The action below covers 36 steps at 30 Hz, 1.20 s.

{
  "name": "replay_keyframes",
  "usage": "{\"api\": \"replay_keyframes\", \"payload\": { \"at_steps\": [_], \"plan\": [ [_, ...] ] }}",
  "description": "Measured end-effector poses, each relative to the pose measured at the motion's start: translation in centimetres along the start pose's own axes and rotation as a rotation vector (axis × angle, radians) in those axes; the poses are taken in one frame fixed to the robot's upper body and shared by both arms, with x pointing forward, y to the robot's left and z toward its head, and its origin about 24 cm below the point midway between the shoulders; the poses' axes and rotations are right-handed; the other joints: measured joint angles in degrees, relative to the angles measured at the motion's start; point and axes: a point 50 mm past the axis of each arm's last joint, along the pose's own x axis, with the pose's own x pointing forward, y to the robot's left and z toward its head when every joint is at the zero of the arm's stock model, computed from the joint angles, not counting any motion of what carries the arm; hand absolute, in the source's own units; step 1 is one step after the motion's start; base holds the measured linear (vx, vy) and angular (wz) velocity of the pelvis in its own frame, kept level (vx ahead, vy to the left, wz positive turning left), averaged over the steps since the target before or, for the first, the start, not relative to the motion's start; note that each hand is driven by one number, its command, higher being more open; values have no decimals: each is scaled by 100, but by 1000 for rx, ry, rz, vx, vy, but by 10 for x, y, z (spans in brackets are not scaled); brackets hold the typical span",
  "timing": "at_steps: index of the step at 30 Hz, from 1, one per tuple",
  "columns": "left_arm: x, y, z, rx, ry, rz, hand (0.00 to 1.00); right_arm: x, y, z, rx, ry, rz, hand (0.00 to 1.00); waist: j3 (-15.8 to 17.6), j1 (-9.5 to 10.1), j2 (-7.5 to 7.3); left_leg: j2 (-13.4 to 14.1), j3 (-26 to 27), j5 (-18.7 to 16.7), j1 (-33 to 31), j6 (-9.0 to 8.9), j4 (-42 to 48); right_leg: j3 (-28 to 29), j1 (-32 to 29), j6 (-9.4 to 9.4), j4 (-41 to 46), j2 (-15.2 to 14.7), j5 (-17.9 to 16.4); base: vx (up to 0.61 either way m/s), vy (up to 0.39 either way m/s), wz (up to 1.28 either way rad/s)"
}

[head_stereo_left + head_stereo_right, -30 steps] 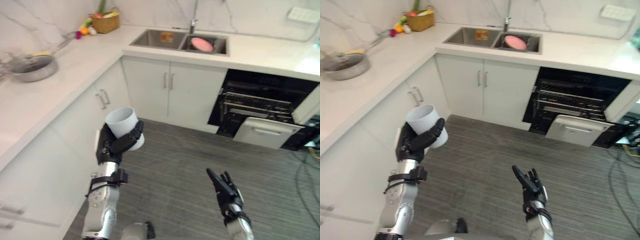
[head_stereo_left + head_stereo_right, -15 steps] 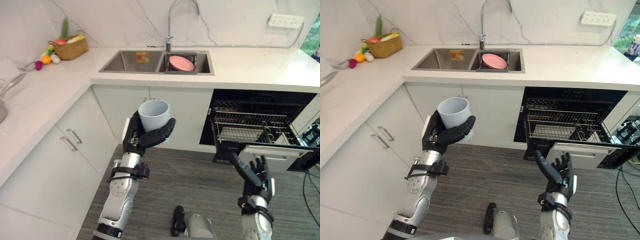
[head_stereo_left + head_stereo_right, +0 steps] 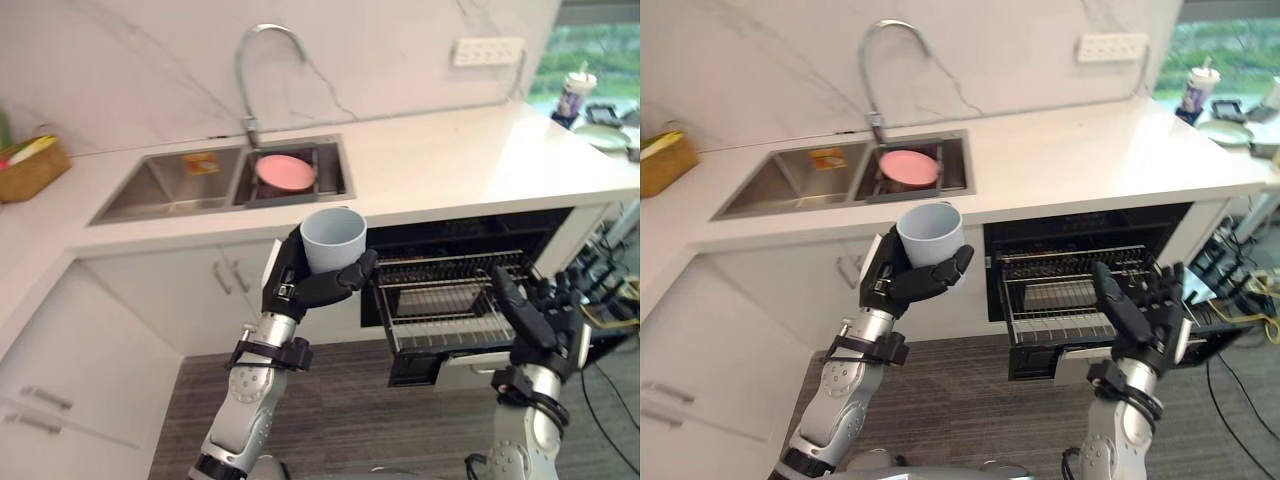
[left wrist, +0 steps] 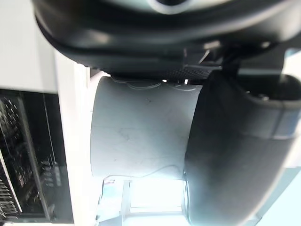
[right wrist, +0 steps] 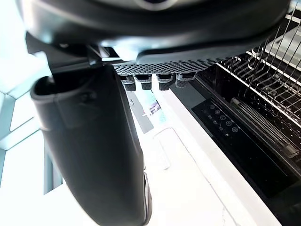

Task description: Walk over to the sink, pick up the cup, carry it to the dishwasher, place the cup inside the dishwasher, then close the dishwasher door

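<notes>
Our left hand (image 3: 298, 288) grips a plain pale grey cup (image 3: 333, 240), upright. Our right hand (image 3: 541, 324) has straight, spread fingers, with the dishwasher (image 3: 440, 300) just past it

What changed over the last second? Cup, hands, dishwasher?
The camera swung round, so the sink and the open dishwasher now lie straight ahead; the things themselves did not move. Nothing taken or released: the left hand stays curled round the upright cup, the right hand stays open and empty.

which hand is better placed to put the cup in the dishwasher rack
Left. The left hand is curled round the cup, upright, just left of the pulled-out dishwasher rack. The right hand is open and empty.
</notes>
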Motion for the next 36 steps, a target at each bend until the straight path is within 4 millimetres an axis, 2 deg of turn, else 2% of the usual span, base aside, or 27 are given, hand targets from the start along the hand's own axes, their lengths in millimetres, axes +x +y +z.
{"api": "replay_keyframes", "payload": {
  "at_steps": [3,4,5,6,7,8,9,10,11,12,13,14,15,16,18,20,22,23,26,29,32,36],
  "plan": [
    [-3,9,4,48,-26,46,0,2,1,-1,-15,10,45,100,-19,-9,32,-547,141,500,-180,467,-14,444,487,10,-93,253,-6,484,66,-82],
    [-5,14,8,69,-43,77,0,3,2,-1,-22,16,67,100,-66,-3,99,-763,109,839,-142,756,-194,582,584,118,45,428,-69,552,65,-99],
    [-8,19,12,95,-63,109,0,3,3,-2,-29,33,91,100,-147,22,220,-830,-81,1442,-36,1287,-476,625,593,378,415,699,-227,565,48,-102],
    [-9,25,12,124,-62,118,0,0,5,-11,-10,71,91,100,-164,16,-60,-888,-1,1363,102,1249,-508,653,533,481,762,562,-452,619,-19,-90],
    [-10,30,11,128,-54,166,0,-2,6,-15,-13,103,112,100,-246,-2,-179,-924,32,1303,322,1261,-726,323,220,440,1683,285,-703,543,-20,-56],
    [-9,30,11,119,-51,195,0,-2,6,-15,-14,112,127,100,-247,-87,-126,-928,23,1175,500,1200,-723,-150,34,399,2353,-168,-939,509,-9,-38],
    [-9,28,10,119,-53,199,0,-4,5,-16,-13,121,123,100,-258,-130,-107,-926,16,1103,599,1192,-715,-309,-49,429,2670,-404,-1007,361,39,-13],
    [-7,26,11,121,-60,199,0,-8,3,-19,-12,138,113,100,-261,-160,-98,-895,-9,992,808,1165,-715,-505,-267,447,3290,-847,-1072,263,21,-7],
    [-6,24,11,124,-65,195,0,-11,3,-22,-9,151,116,100,-256,-160,-88,-848,-10,933,904,1118,-713,-602,-416,461,3619,-1074,-1093,274,-4,-13],
    [-4,23,12,125,-74,196,0,-15,6,-27,0,179,128,100,-228,-161,-44,-697,2,821,1060,1022,-700,-772,-740,470,4072,-1442,-1102,200,-45,-24],
    [-4,24,13,130,-79,214,0,-18,13,-32,11,204,155,100,-196,-169,7,-504,38,739,1171,901,-657,-947,-1071,499,4152,-1742,-1097,166,-65,-29],
    [-4,25,13,134,-81,226,0,-19,17,-34,15,215,175,100,-189,-164,19,-411,78,693,1201,829,-625,-1055,-1223,562,4002,-1873,-1061,146,-139,-63],
    [-4,33,17,157,-97,273,0,-20,34,-39,40,233,250,100,-196,-73,-117,-369,271,463,1175,588,-379,-1431,-1513,799,2655,-2267,-211,112,-146,-59],
    [-5,35,16,167,-90,291,0,-20,38,-40,44,240,266,100,-177,-83,-97,-306,293,424,1180,542,-310,-1507,-1484,834,2653,-2224,-217,127,-225,-65],
    [-6,36,15,184,-87,317,0,-22,42,-43,36,262,304,100,-221,59,78,-1,508,343,1166,396,-289,-1855,-1341,855,2161,-1969,-206,81,-215,-60],
    [-6,38,16,190,-93,324,0,-22,45,-45,30,273,331,100,-227,83,91,99,632,334,1140,364,-290,-1803,-1280,884,1808,-1799,-195,36,-140,-52],
    [-6,41,18,197,-99,341,0,-22,48,-45,22,275,358,100,-231,99,99,209,788,325,1051,339,-287,-1697,-1104,1006,1007,-1515,-117,29,-144,-57],
    [-6,41,17,190,-96,349,0,-22,45,-45,15,279,354,100,-203,80,164,278,836,313,1024,322,-265,-1678,-1000,984,652,-1394,50,20,-75,-43],
    [-7,43,19,187,-109,375,0,-23,42,-46,1,295,355,100,-204,113,214,388,911,304,1031,314,-266,-1568,-746,964,-118,-1170,449,13,6,-30],
    [-8,50,22,193,-124,415,0,-25,45,-48,8,302,362,100,-190,189,238,430,972,304,1030,313,-277,-1518,-561,955,-655,-1082,750,-15,8,-15],
    [-8,54,26,193,-146,445,0,-28,50,-51,14,318,385,100,-165,277,279,432,985,305,1031,311,-296,-1517,-446,933,-942,-1034,906,-20,0,-2],
    [-10,52,30,186,-162,450,0,-29,52,-53,22,338,401,100,-144,297,337,472,886,258,883,293,-134,-1645,-480,917,-776,-1070,847,-18,-7,16]
  ]
}}
